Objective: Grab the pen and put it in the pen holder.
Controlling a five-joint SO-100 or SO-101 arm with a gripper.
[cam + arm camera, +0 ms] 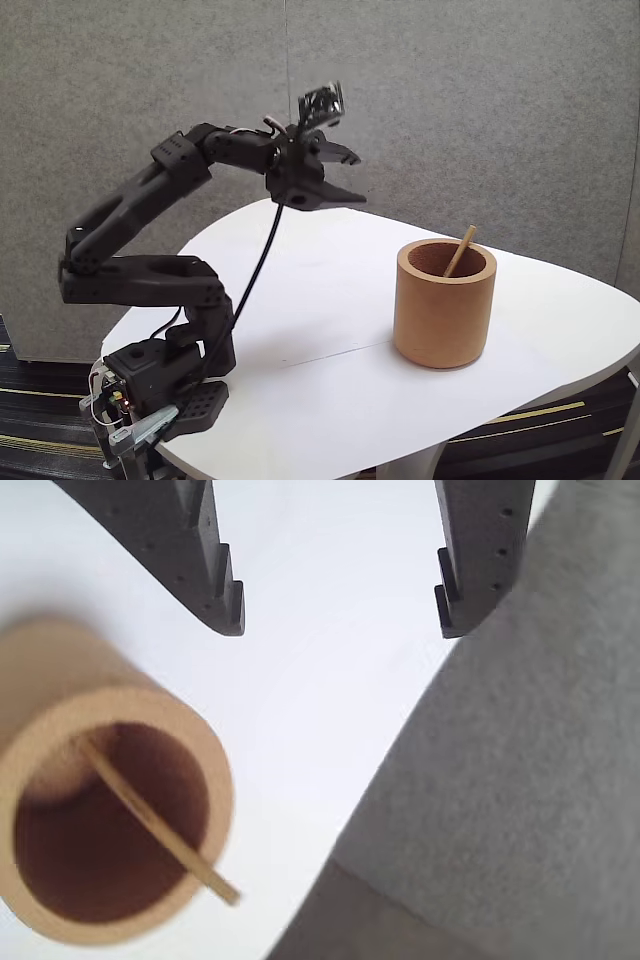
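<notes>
The pen holder, a thick tan-brown cup, stands on the white table at the right of the fixed view. The pen, a thin light-tan stick, leans inside it with its tip poking over the rim. In the wrist view the pen crosses the mouth of the pen holder at lower left. My gripper hangs high above the table, left of the cup, open with nothing between its fingers. Seen from the wrist, the gripper shows both dark fingers spread wide apart.
A grey felt wall rises behind the table. The table's curved edge runs diagonally through the wrist view with grey wall beyond it. The arm's base is clamped at the front left corner, a black cable hanging from the wrist.
</notes>
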